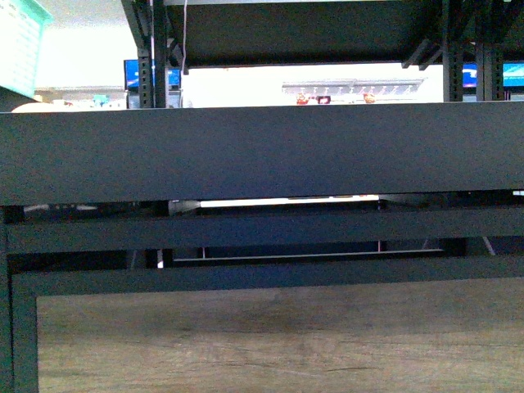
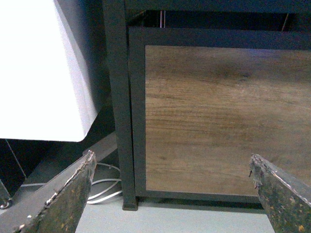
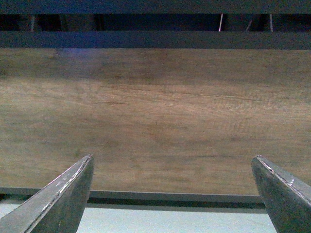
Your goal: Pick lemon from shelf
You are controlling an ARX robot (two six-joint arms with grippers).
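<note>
Black shelf [image 1: 262,155] tier fills the front view above a wood panel [image 1: 278,336], no lemon visible anywhere, left claw [image 2: 171,162] and right claw [image 3: 172,162] both spread and empty, pick not started.

One shelf [image 1: 262,155]. Two pincers: left pincer [image 2: 171,162], right pincer [image 3: 171,160].

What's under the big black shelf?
Below the thick black metal shelf tier sit dark crossbars and a brown wooden panel. The tier's top is hidden, so no lemon shows.
</note>
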